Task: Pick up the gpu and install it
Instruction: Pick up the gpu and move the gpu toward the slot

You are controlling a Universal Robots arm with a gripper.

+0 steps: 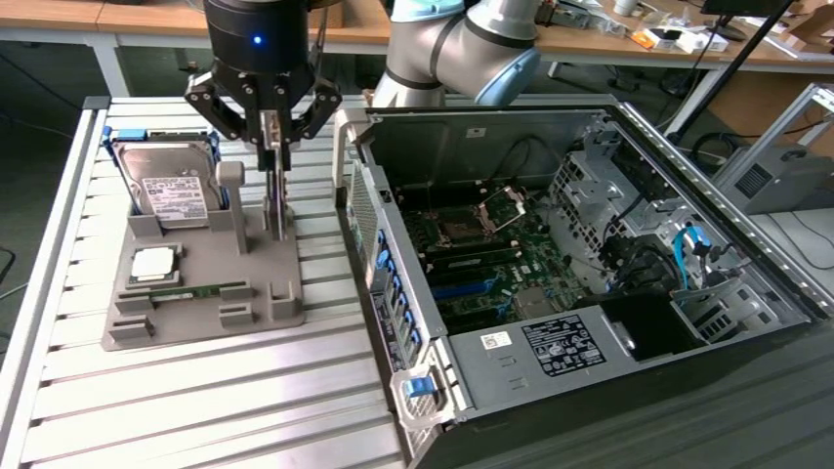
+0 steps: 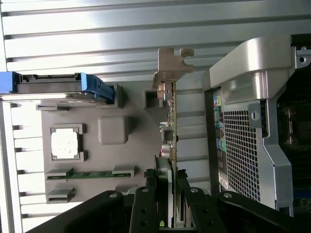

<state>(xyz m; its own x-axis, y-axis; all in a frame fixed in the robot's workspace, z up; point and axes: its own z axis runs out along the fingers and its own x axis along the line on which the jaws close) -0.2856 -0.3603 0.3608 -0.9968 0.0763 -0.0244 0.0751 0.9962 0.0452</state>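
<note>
gpu (image 2: 171, 121) seen edge-on — tool (image 1: 271, 156) seemingly clamps it, upper edge hidden.

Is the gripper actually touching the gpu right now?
Touching. In the wrist view the gripper has a finger pressed against each face of the thin gpu, with no gap on either side.

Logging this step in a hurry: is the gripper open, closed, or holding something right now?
Gripper: jaws closed on the gpu, held on edge at the grey tray.
</note>
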